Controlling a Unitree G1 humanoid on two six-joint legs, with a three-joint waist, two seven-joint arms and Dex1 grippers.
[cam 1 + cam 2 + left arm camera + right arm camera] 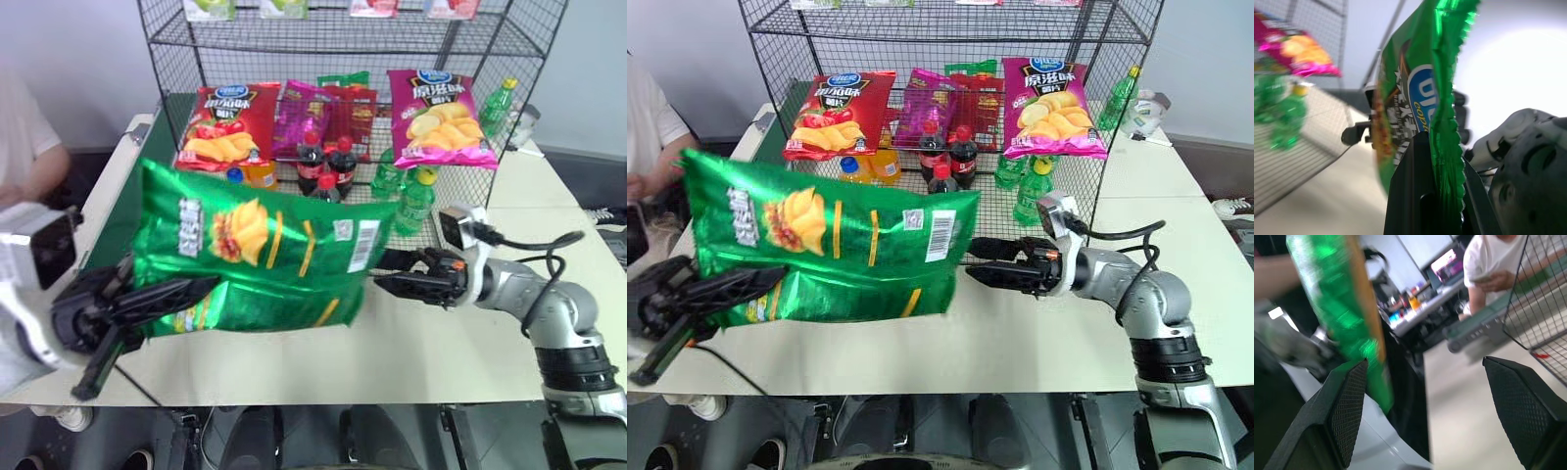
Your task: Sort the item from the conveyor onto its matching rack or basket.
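Red crisp bag (223, 125), cola bottles (327, 166) and magenta crisp bag (438, 117) crowd the rack (171, 59).

Crisp bag (260, 257) in left claw (162, 294), before rack (343, 59); right claw (392, 284) prob. just right.

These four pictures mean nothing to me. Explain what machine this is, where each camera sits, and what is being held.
This is a two-armed humanoid robot standing at a pale table. Two pictures come from cameras in its head, looking down over its arms. The other two come from cameras on its wrists, looking along each gripper's black fingers.

The left gripper is shut on the edge of a large shiny green crisp bag, held up in the air. The right gripper is open beside the bag's other end, holding nothing.

Behind stands a tall black wire-grid rack with a red crisp bag, a magenta crisp bag and drink bottles. A long dark green conveyor belt runs along the robot's left, where a person in a white shirt sits.
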